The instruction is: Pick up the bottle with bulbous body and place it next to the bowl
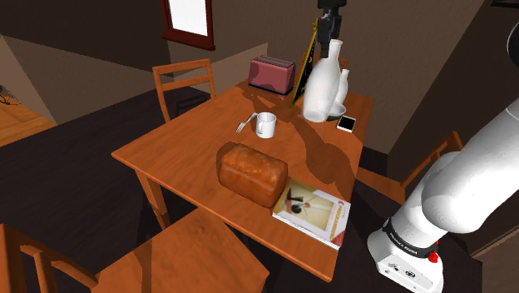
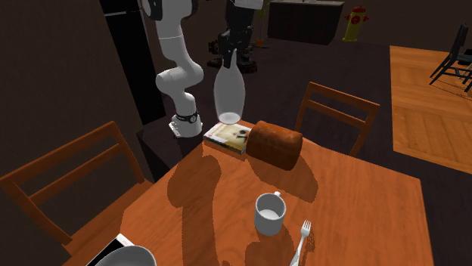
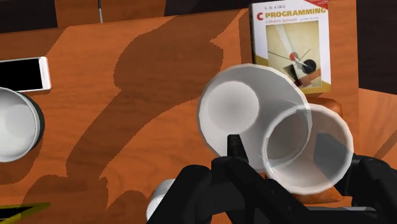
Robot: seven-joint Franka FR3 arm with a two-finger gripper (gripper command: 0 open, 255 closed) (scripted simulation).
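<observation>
Bottle clasped at its neck between the closed fingers, raised off the worktop; slippage from the smooth neck, or knocking the bowl on lowering, is risked.

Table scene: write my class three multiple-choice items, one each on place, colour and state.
1. The book lies beside: A the toaster; B the loaf; C the fork.
2. The mug is: A red; B green; C white.
3. The big bottle is: A held aloft in the jaws; B lying flat; C inside the bowl.
Answers: B, the loaf sits right by it; C, it is plain white; A, the jaws clasp its neck above the table.
</observation>
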